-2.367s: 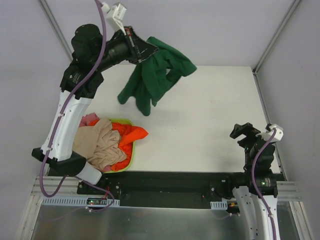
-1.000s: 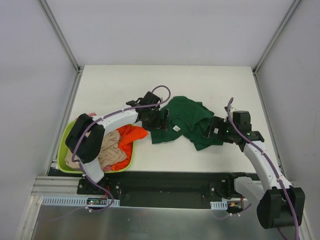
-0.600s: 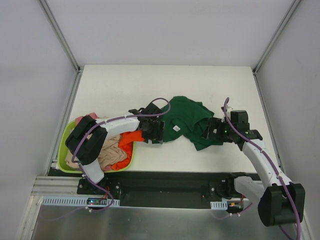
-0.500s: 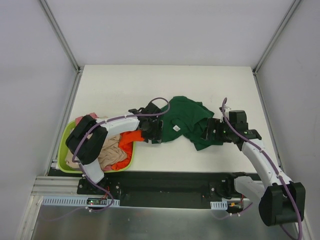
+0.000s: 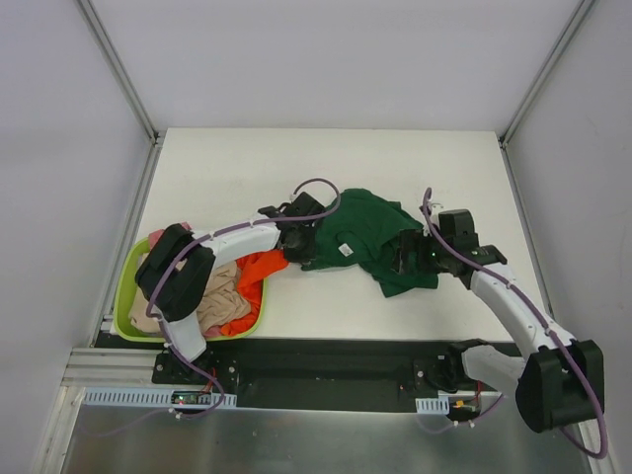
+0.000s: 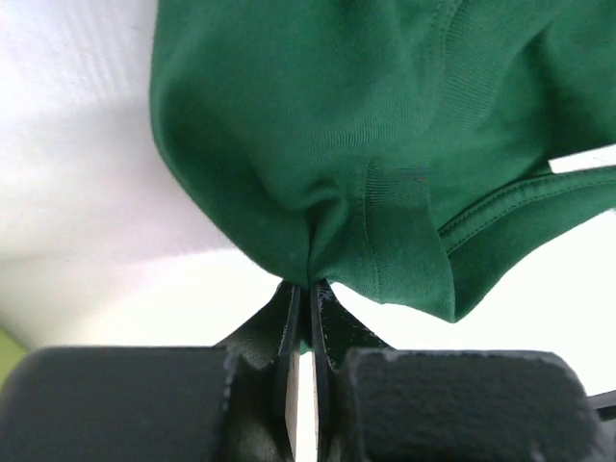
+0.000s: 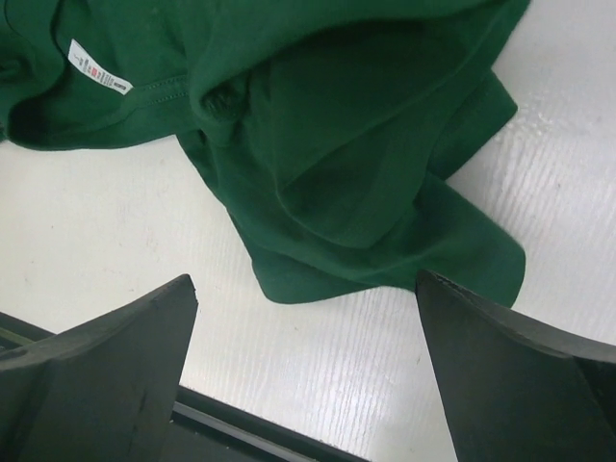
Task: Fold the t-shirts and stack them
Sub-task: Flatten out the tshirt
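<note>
A dark green t-shirt [image 5: 370,232] lies crumpled on the white table, near the front middle. My left gripper [image 5: 304,252] is shut on a fold of the shirt's left edge [image 6: 318,192], the cloth pinched between the jaws. My right gripper [image 5: 403,255] hovers wide open at the shirt's right side, its fingers [image 7: 106,375] straddling a low corner of the green cloth [image 7: 327,212]. The white neck label [image 7: 96,67] shows in the right wrist view. Orange [image 5: 259,269], beige [image 5: 219,286] and pink [image 5: 158,239] t-shirts are heaped in the basket.
A lime-green plastic basket [image 5: 259,314] stands at the table's front left corner, right beside my left arm. The table's front edge [image 7: 250,423] runs close under my right gripper. Bare white table [image 5: 326,158] stretches behind the green shirt.
My left gripper has closed on the green shirt's left edge and is now down close to the table. My right gripper has crept left onto the shirt's right side, still open.
</note>
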Controlling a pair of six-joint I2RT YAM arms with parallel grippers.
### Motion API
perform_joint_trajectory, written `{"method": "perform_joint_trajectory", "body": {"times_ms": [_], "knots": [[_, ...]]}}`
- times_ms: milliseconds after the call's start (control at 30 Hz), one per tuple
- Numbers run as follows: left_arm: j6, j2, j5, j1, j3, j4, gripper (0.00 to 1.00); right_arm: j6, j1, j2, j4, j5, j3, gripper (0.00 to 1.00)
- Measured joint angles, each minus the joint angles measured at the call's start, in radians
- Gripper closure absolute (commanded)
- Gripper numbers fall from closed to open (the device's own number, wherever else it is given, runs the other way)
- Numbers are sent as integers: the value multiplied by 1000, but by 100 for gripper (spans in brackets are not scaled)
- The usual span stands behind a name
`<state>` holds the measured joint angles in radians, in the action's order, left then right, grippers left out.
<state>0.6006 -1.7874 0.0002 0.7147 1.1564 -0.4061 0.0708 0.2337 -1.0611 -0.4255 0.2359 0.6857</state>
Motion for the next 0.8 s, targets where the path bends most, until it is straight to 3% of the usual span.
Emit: {"method": "perform_joint_trajectory", "body": {"times_ms": [133,267,433,467,667,700,800], "knots": [[-14,75,-54,-1,-4,1,100,12,62,-81,26,-49,44,22],[-14,130,-66,0,-4,3,100,16,95,-194,51,-94,103,31],[-14,138,-66,0,-5,4,100,21,101,-268,69,-163,117,59],[-14,138,-66,0,-5,4,100,25,101,-283,68,-175,121,68],[-14,138,-73,0,-13,5,100,32,102,-312,67,-222,135,88],[-14,138,-74,0,-14,5,100,33,102,-308,68,-229,135,97],[-14,138,-83,0,-16,4,100,31,103,-274,70,-264,135,99]]}}
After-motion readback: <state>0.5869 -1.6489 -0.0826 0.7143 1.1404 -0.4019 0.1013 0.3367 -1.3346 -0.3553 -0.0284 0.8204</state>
